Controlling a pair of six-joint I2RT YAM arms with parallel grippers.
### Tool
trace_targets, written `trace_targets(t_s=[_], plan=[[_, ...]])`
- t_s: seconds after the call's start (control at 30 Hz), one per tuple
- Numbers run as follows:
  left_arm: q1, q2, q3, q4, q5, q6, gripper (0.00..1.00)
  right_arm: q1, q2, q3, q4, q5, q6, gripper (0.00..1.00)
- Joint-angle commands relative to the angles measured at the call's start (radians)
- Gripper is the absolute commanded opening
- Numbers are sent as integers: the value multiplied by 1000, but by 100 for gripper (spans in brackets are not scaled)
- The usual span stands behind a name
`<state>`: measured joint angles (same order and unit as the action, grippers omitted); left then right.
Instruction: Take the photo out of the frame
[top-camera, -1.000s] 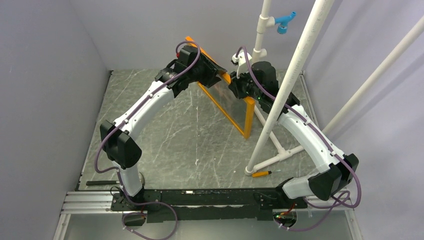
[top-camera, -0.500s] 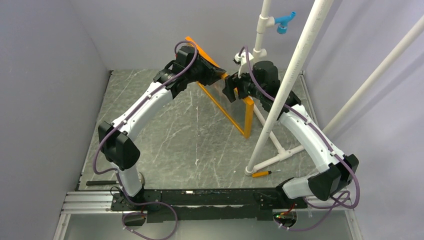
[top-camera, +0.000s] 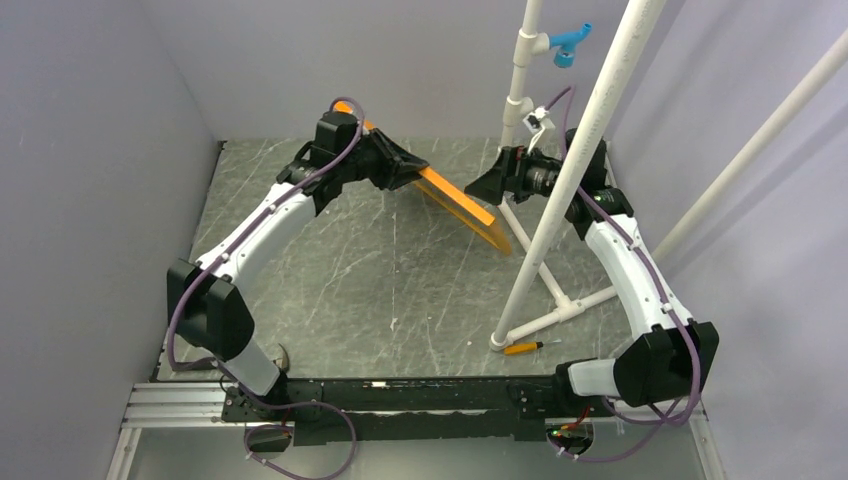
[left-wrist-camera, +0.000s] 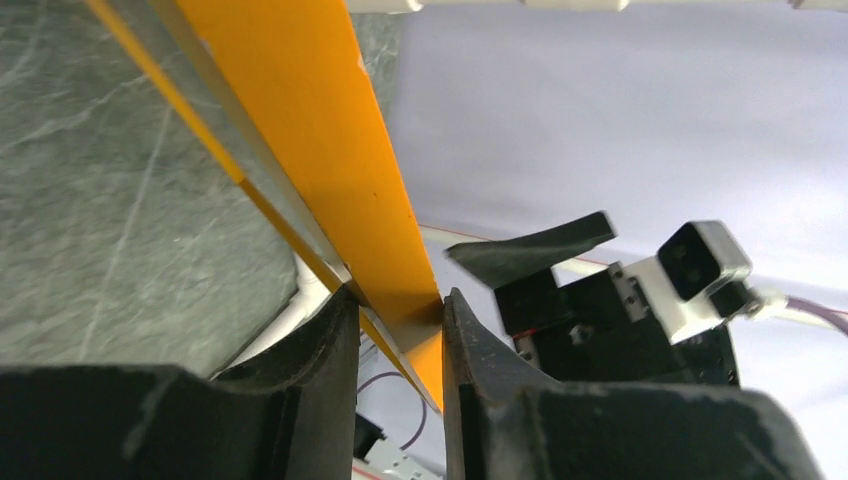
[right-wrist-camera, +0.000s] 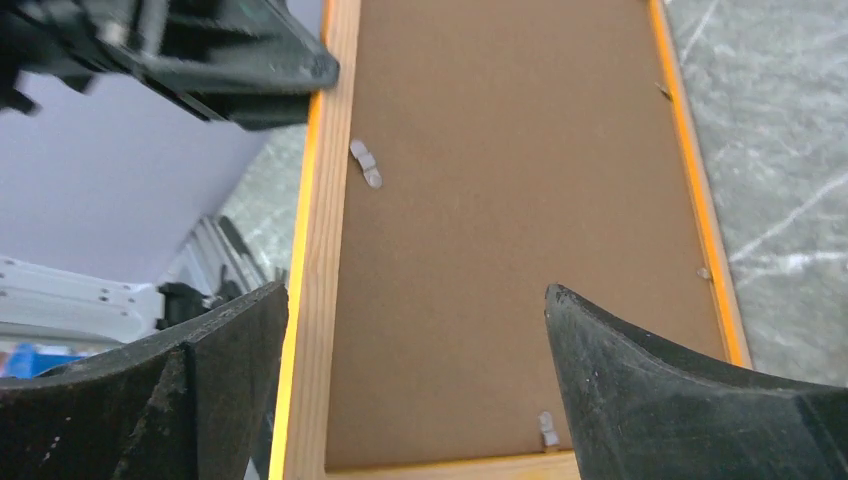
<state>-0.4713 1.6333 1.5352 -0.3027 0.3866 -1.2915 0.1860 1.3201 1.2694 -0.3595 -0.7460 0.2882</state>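
Observation:
The orange frame hangs tilted above the table, its low corner near the marbled surface. My left gripper is shut on the frame's upper edge; in the left wrist view the orange rim is pinched between both fingers of the left gripper. My right gripper stands open a little to the right of the frame, touching nothing. The right wrist view faces the frame's back: pale wooden rim, brown backing board and small metal tabs, with the right gripper spread wide. The photo is hidden behind the board.
A white pipe stand rises just in front of the right arm, its feet spreading over the table's right side. An orange-handled screwdriver lies by its near foot. A dark rod lies at the near left edge. Grey walls enclose the table.
My right gripper has opened, let go of the frame and drawn back to the right. The left arm has swung left, tilting the frame from upright to a flatter slant.

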Motion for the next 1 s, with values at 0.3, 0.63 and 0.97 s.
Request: trace_targets(t_s=[0.3,0.63,0.97], plan=[[99,-29,-232,-16,79,318,0,-53,47,80,2,53,94,100],[168,-112,-566,16,119,617,0,-59,43,-89,-56,299,5,100],[194,-38,-591,19,76,682,0,-40,51,-190,-158,663,154,100]])
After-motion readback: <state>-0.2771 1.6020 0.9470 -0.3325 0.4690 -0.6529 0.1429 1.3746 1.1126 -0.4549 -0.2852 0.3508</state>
